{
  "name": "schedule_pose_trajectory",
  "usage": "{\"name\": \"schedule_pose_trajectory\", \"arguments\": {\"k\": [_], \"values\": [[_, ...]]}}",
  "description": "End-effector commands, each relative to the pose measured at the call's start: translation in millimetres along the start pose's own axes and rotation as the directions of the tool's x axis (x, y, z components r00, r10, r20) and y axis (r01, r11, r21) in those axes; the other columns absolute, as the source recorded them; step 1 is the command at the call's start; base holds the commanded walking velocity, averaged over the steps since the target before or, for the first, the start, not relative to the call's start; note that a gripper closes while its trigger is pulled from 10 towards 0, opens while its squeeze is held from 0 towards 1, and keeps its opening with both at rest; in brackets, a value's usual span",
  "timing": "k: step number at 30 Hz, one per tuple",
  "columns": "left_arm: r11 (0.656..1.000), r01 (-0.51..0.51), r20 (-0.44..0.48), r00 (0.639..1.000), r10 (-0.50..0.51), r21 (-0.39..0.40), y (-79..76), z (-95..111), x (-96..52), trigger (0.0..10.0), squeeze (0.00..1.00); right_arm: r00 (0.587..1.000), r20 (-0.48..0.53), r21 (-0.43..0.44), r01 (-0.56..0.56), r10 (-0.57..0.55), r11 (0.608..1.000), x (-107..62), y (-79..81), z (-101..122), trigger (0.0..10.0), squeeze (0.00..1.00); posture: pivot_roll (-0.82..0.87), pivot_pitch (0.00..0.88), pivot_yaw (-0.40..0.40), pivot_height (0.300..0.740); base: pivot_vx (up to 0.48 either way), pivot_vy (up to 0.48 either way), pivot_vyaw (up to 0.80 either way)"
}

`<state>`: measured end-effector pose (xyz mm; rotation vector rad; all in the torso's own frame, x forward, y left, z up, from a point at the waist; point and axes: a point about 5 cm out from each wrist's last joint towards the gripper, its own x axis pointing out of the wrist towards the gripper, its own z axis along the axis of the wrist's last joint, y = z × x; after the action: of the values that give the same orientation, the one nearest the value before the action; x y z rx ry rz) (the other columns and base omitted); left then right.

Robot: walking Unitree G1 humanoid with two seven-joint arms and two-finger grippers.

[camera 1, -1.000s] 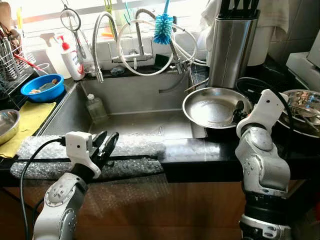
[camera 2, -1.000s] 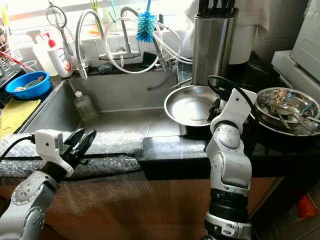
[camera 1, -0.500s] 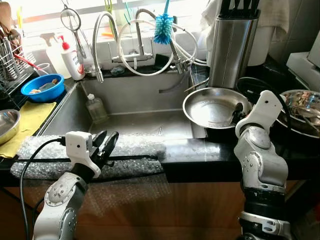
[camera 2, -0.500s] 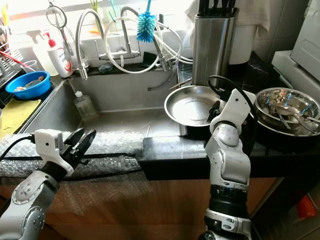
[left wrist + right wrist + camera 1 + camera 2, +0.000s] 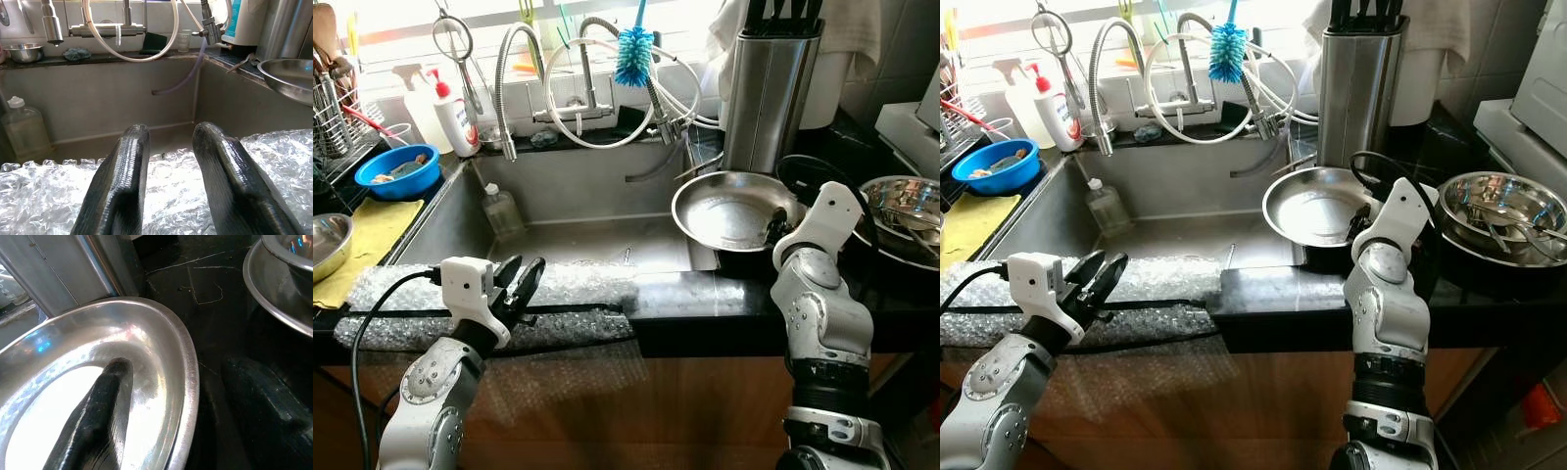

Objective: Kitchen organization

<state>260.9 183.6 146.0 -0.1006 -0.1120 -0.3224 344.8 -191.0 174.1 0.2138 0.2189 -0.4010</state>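
A shallow steel plate [image 5: 729,208] rests on the black counter just right of the sink. My right gripper [image 5: 777,223] is at the plate's right rim and is open. In the right wrist view one finger [image 5: 98,401] lies over the inside of the plate [image 5: 146,333] and the other [image 5: 259,396] sits outside the rim above the counter. My left gripper [image 5: 519,277] hovers open, holding nothing, over the bubble wrap [image 5: 578,284] along the sink's front edge. The left wrist view has both its fingers [image 5: 122,171] just above the wrap [image 5: 49,196].
The sink [image 5: 568,245] holds a small plastic bottle [image 5: 501,211]. A tall steel knife block [image 5: 764,93] stands behind the plate, and stacked steel bowls [image 5: 906,211] sit at the far right. On the left are a blue bowl [image 5: 396,171], a yellow cloth [image 5: 372,230] and a steel bowl [image 5: 325,245].
My right arm has shifted a little to the left at the plate's rim. The left arm has not moved.
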Motion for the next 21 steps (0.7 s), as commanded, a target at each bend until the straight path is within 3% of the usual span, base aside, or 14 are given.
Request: {"name": "schedule_pose_trajectory", "arguments": {"k": [1, 7, 8, 9, 21], "values": [[0.999, -0.014, -0.008, 1.000, 0.014, 0.030, 4.1, 2.1, 0.4, 10.0, 0.00, 1.000, -0.012, 0.012, -0.013, 0.013, 1.000, 1.8, 5.8, 0.2, 10.0, 0.00, -0.02, 0.000, 0.123, 0.740, 0.000, 0.000, 0.00], [1.000, -0.013, -0.013, 1.000, 0.014, 0.028, 3.7, 1.1, 0.2, 10.0, 0.00, 1.000, -0.017, 0.011, -0.020, 0.021, 1.000, 6.2, 8.7, 0.9, 10.0, 0.00, -0.02, 0.000, 0.121, 0.740, 0.000, 0.000, 0.00], [1.000, -0.013, -0.013, 1.000, 0.014, 0.027, 3.4, 0.9, 0.1, 10.0, 0.00, 1.000, -0.016, 0.011, -0.024, 0.024, 1.000, 7.0, 9.6, 1.5, 2.9, 0.00, -0.02, 0.000, 0.119, 0.740, 0.000, 0.000, 0.00], [1.000, -0.013, -0.014, 1.000, 0.013, 0.026, 3.3, 0.8, 0.1, 10.0, 0.00, 1.000, -0.014, 0.009, -0.025, 0.025, 1.000, 7.2, 10.1, 1.9, 0.0, 0.00, -0.02, 0.000, 0.119, 0.740, 0.000, 0.000, 0.00], [1.000, 0.001, -0.023, 1.000, -0.001, 0.021, 1.8, -0.5, 0.5, 10.0, 0.00, 1.000, -0.016, 0.017, -0.016, 0.016, 1.000, 10.1, 11.9, 4.0, 0.0, 0.00, -0.02, 0.000, 0.119, 0.740, 0.000, 0.000, 0.00]]}}
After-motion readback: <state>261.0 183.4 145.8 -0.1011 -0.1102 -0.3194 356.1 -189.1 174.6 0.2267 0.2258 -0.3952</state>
